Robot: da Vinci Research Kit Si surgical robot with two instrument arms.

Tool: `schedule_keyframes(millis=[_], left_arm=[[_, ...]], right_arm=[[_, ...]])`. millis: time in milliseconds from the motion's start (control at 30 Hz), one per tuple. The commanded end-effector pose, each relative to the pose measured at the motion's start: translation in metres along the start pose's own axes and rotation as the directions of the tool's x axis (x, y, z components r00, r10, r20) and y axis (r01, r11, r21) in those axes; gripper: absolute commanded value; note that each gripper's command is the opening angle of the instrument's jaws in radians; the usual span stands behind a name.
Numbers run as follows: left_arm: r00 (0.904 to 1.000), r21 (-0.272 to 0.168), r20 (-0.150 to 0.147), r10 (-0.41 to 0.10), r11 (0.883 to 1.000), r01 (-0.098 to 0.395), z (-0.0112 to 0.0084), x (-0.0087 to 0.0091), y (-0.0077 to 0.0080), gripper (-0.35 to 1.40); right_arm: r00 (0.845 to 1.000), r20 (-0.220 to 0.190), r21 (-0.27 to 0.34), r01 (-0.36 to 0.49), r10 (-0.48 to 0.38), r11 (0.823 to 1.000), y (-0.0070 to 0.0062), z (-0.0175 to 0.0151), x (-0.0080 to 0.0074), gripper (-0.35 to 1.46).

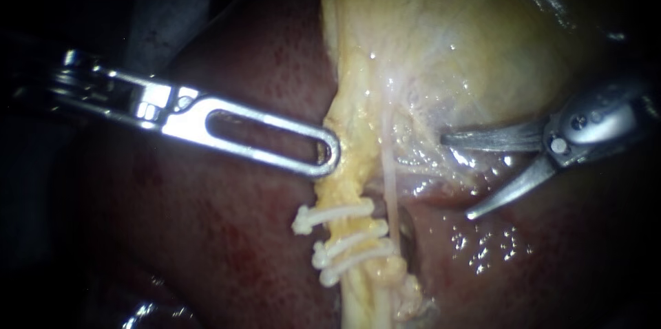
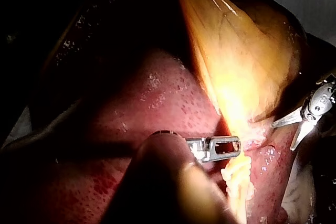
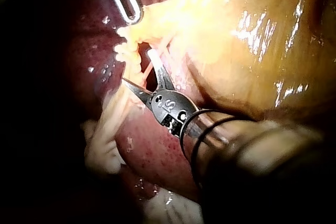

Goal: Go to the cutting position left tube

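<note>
Two instruments flank the left tube [image 1: 342, 188], a soft, wet yellow strand on the liver [image 1: 227, 246], crossed by three white clips [image 1: 337, 213]. My left instrument [image 1: 328, 153] has its jaws closed on the tube's edge just above the clips; my right instrument [image 1: 458, 176], blades spread wide, sits apart to the other side. Slippery and easily torn, it is probably best met between the upper clip and lower two; a readable "S" shows on my right instrument.

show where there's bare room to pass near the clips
Free: bare liver below the right instrument's open jaws, right of the clips; liver below the left instrument too. Crowded: between the two tips, around the tubes.
</note>
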Motion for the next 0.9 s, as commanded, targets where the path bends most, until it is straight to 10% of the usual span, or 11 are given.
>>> schedule_keyframes(millis=[33,467,900], left_arm=[[1.0,-0.001,0.001,0.0,1.0,0.0,0.0,0.0,0.0,-0.35],[1.0,-0.001,0.001,0.001,1.0,-0.001,0.0,-0.0002,0.0004,-0.35],[1.0,-0.002,0.002,0.002,1.0,-0.002,0.0,-0.0002,0.0005,-0.35]], right_arm=[[1.0,0.005,0.009,-0.024,0.024,1.0,0.0,0.0001,-0.0001,1.41],[0.963,0.12,0.082,-0.251,0.24,0.965,-0.0001,0.001,0.0002,1.18],[0.939,0.257,0.13,-0.268,0.228,0.955,-0.001,0.0042,-0.0014,0.98]])
